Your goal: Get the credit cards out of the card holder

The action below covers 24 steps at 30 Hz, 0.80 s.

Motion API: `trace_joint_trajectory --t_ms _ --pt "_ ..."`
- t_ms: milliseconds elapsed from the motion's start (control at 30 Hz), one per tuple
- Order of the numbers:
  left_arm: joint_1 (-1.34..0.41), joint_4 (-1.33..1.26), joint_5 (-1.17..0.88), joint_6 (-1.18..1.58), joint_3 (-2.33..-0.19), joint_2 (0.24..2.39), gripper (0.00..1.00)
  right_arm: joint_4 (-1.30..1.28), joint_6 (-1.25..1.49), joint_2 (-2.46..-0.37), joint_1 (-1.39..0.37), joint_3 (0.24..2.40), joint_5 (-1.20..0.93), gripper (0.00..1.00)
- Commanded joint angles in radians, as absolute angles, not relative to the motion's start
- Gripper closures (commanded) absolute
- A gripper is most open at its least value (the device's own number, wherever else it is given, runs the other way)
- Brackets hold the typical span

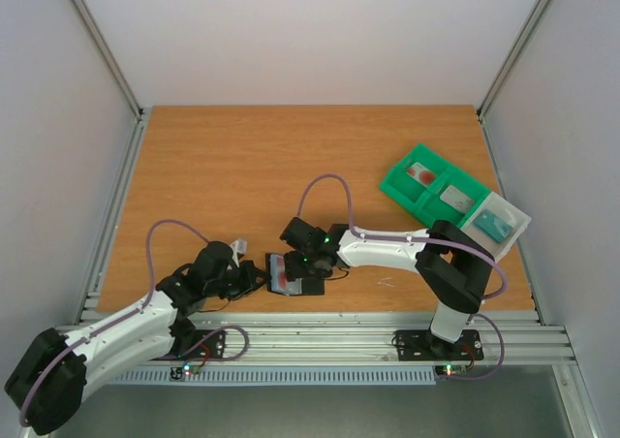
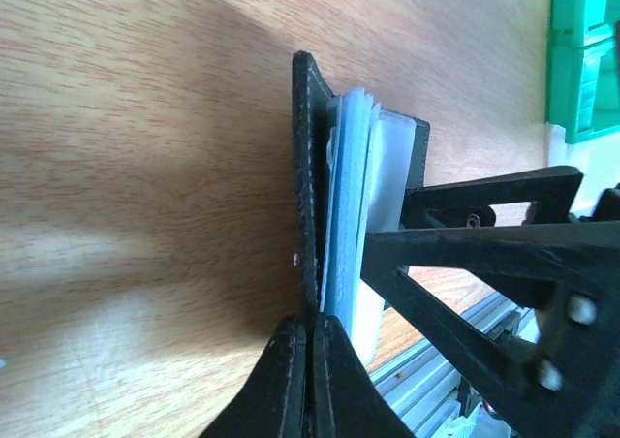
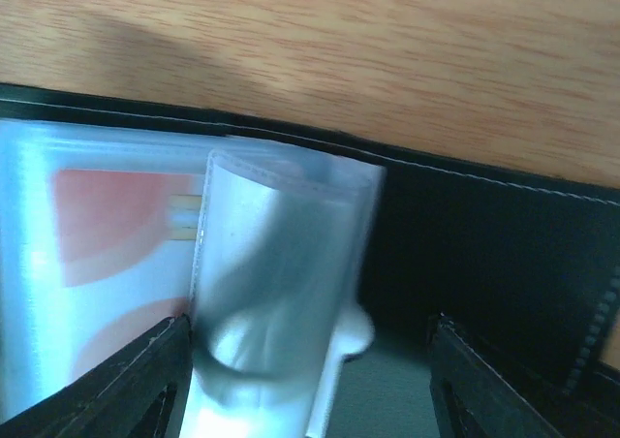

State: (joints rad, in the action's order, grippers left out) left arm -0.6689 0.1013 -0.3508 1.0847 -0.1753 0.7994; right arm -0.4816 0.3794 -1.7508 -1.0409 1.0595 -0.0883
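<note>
The card holder (image 1: 291,275) lies open near the table's front edge, black with clear blue-grey sleeves. My left gripper (image 1: 254,279) is shut on its black cover; in the left wrist view the gripper (image 2: 312,327) pinches the cover's edge (image 2: 308,167), with the sleeves (image 2: 354,196) standing beside it. My right gripper (image 1: 310,266) hangs over the holder, open. In the right wrist view the gripper (image 3: 310,390) straddles a curled clear sleeve (image 3: 281,264), empty. A pale card with red patches (image 3: 97,225) shows through a flat sleeve at left. A pale grey card (image 1: 455,199) lies in the tray.
A green compartment tray (image 1: 399,181) stands at the back right, with a red item (image 1: 419,173) in one cell and a teal item (image 1: 494,223) in a pale end cell. Aluminium rails (image 1: 339,336) run along the front edge, and white walls enclose the table.
</note>
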Motion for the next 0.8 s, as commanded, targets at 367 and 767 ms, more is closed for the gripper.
trace_joint_trajectory --t_ms 367,767 --pt "-0.671 0.052 -0.338 1.083 -0.166 0.796 1.00 -0.617 0.390 -1.611 -1.032 0.942 0.156 0.45" --pt "-0.672 -0.043 -0.364 1.131 -0.163 0.854 0.93 -0.681 0.343 -1.576 -1.028 0.976 0.249 0.47"
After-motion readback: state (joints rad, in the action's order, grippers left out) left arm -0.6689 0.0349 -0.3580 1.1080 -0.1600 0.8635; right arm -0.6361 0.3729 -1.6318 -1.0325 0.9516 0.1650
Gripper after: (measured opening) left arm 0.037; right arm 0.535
